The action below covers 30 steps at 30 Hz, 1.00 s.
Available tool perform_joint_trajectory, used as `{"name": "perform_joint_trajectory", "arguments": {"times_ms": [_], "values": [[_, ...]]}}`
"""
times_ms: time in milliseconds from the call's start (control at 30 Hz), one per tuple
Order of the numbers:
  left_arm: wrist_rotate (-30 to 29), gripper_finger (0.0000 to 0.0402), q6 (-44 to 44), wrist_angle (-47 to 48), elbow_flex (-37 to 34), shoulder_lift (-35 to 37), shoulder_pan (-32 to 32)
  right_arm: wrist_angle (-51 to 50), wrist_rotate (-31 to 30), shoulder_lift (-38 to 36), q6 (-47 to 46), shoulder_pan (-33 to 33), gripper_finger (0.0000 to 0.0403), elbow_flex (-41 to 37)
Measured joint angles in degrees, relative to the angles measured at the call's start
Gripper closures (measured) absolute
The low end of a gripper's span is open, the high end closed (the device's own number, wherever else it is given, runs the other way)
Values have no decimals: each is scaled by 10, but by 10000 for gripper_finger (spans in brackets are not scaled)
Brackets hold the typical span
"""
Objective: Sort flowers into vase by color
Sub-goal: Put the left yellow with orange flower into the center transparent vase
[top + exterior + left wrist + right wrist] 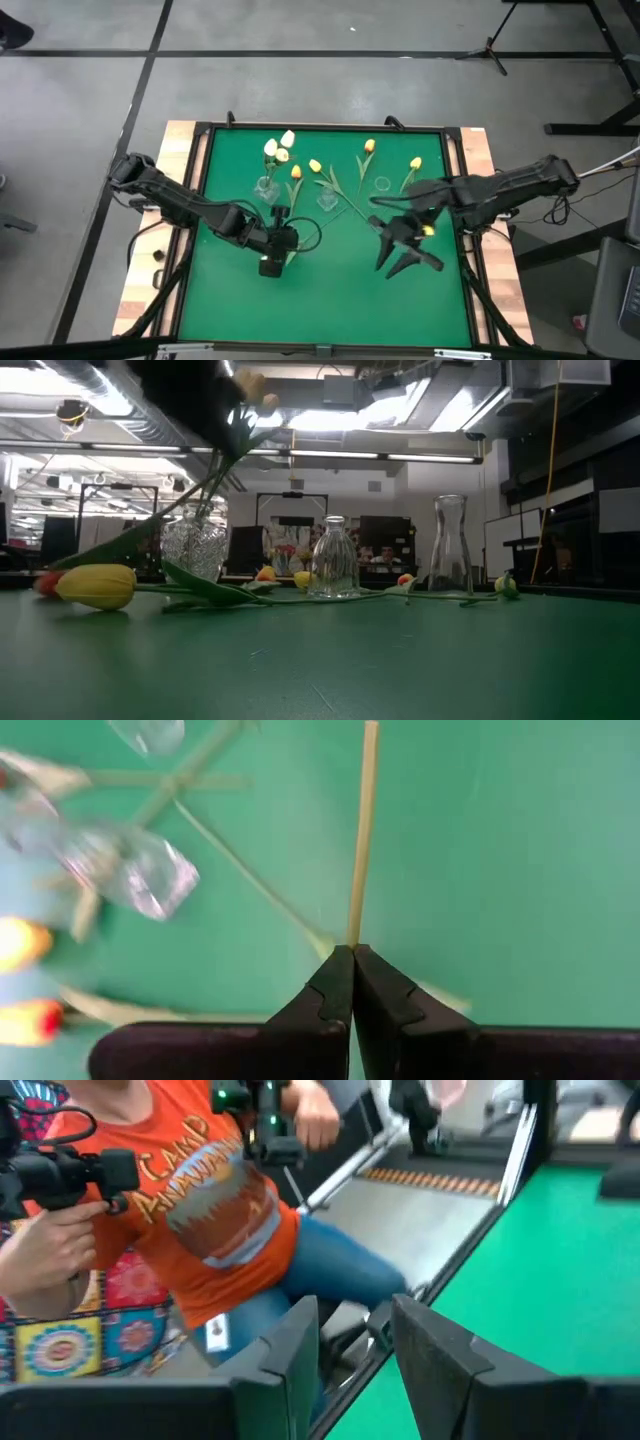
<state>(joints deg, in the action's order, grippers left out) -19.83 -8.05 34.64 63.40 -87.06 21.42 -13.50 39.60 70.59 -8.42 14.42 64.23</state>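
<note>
Left tool [352, 960]: jaws pressed together on the end of a thin pale-green stem [362, 830], above the green table [330, 290], near the left glass vase [266, 187].
Right tool [400, 255]: raised at table's right, fingers partly apart, empty.
Flowers [368, 146]: white buds in left vase; yellow tulips lying around the other two vases.
Person in orange shirt [210, 1200]: beyond table.
</note>
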Motion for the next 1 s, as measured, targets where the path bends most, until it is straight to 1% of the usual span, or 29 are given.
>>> {"name": "perform_joint_trajectory", "arguments": {"times_ms": [133,233,400,467,600,667,733,867,1000], "values": [[-28,401,11,-10,30,0,6,-14,-65,-45,26,16,275,0],[-41,401,25,-14,49,1,7,-51,-124,-67,29,24,275,0],[-71,401,55,-17,78,1,14,-116,-217,-85,29,30,275,0],[-79,401,70,-31,86,1,18,-137,-241,-85,28,30,275,0],[-86,401,100,-69,99,1,21,-161,-266,-79,30,30,275,0],[-88,401,102,-91,101,1,20,-176,-266,-76,45,30,275,-2],[-95,401,105,-112,101,1,20,-170,-266,-73,57,30,275,-3],[-100,401,131,-150,101,1,20,-166,-258,-74,59,30,275,-2],[-100,401,137,-183,101,1,20,-167,-256,-74,58,30,275,-2]]}}
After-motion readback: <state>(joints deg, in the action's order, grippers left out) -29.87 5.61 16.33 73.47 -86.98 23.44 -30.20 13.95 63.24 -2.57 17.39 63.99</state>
